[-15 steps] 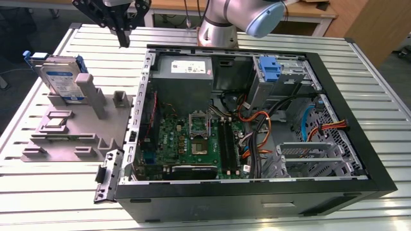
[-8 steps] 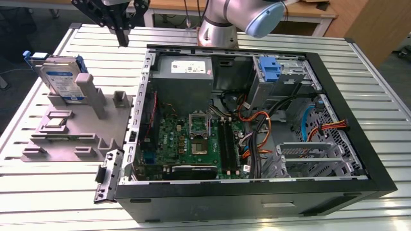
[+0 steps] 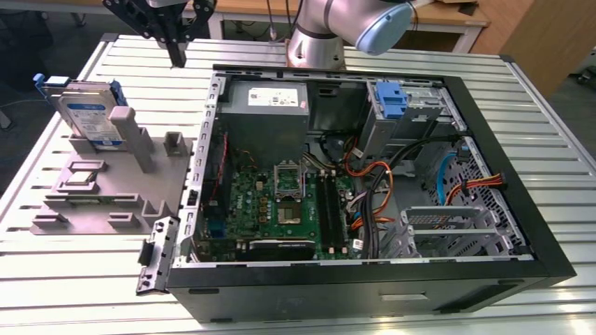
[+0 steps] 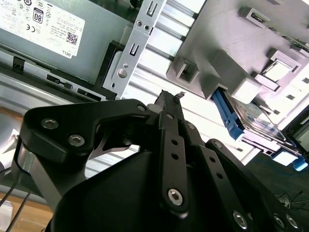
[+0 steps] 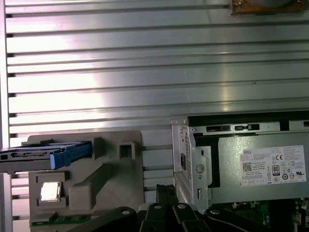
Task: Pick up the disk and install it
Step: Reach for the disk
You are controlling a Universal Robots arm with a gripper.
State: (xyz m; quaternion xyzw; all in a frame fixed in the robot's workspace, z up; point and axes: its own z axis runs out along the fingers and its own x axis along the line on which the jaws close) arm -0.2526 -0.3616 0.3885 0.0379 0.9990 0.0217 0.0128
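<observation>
The disk (image 3: 91, 117) stands upright on its edge in a slot of a grey fixture (image 3: 112, 199) at the exterior view's left, its white-and-blue label facing the camera and its blue carrier bracket showing around it. My gripper (image 3: 175, 56) hangs above the table behind the fixture, between the disk and the open computer case (image 3: 373, 279), with its fingers together and nothing held. In the second wrist view the fingertips (image 4: 166, 96) meet, with the disk (image 4: 258, 121) beyond them. The first wrist view has the disk (image 5: 48, 155) edge-on beside the gripper (image 5: 165, 189).
The case lies open on the slatted metal table (image 3: 93, 279). Inside are a grey power supply (image 3: 268, 101), a motherboard (image 3: 284, 209), cables, a blue caddy (image 3: 392, 98) at the back and a metal drive cage (image 3: 447, 220). A chip (image 3: 82, 178) rests on the fixture.
</observation>
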